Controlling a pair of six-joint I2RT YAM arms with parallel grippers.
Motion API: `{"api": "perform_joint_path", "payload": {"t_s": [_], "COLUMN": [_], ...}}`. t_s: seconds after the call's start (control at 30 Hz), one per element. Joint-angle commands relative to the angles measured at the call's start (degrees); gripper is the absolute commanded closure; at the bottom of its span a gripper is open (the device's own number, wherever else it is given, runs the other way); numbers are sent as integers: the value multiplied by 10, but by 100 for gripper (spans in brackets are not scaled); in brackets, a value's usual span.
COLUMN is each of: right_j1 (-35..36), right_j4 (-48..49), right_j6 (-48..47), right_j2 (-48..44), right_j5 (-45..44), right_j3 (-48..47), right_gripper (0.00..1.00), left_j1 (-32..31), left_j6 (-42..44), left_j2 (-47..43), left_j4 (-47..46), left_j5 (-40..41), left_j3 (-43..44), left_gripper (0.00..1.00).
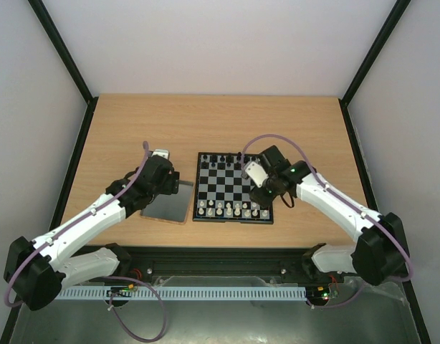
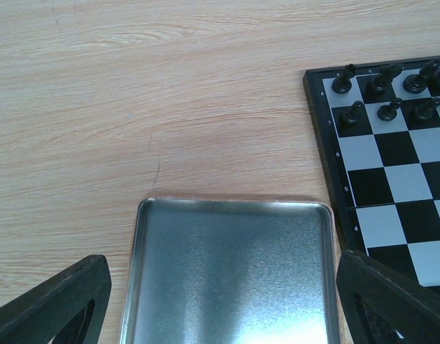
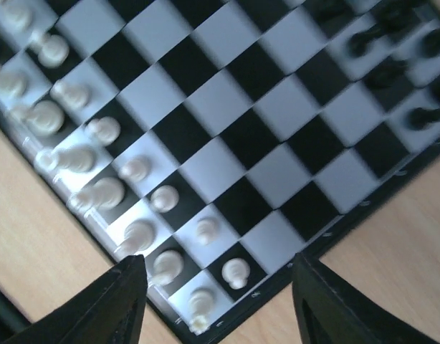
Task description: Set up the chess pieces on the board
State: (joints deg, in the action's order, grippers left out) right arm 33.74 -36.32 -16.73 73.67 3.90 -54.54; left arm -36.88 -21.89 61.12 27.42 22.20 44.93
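Open and empty over the white pawns (image 3: 163,198) on the board (image 3: 227,143), the right gripper (image 3: 216,287) needed a straight vertical lift; the left gripper (image 2: 220,287) hung open.

A wooden tabletop (image 1: 220,122) is enclosed by white walls (image 1: 220,43) and black frame posts (image 1: 62,50). A shallow metal tray (image 2: 231,265) with rounded corners and a brushed, reflective inside is laid near the near edge, left of centre. Small black pieces (image 2: 355,115) are ranged in two rows right of the tray, toward the far edge. A white slotted channel (image 1: 220,293) is fixed below the near edge.
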Motion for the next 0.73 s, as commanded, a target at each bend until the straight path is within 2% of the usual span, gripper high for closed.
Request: {"api": "perform_joint_path", "payload": {"t_s": [0.0, 0.07, 0.1, 0.27, 0.5, 0.7], "right_j1": [-46, -74, -87, -140, -140, -141], "right_j4": [85, 120, 134, 184, 190, 202], "right_j6": [61, 82, 91, 143, 275, 284], "right_j2": [-52, -80, -93, -141, -138, -164], "right_j5": [-32, -37, -38, -25, -142, -126], "right_j3": [11, 17, 19, 0, -83, -66], "right_gripper": [37, 9, 0, 1, 1, 1], "left_j1": [11, 17, 19, 28, 46, 46], "left_j6": [3, 4, 2, -10, -10, 14], "left_j2": [2, 2, 3, 14, 9, 6], "left_j4": [-13, -12, -8, 26, 39, 29], "left_j5": [-1, -4, -3, 30, 63, 76], "left_j3": [-1, 4, 11, 61, 143, 152], "left_gripper": [10, 2, 1, 1, 1, 1]}}
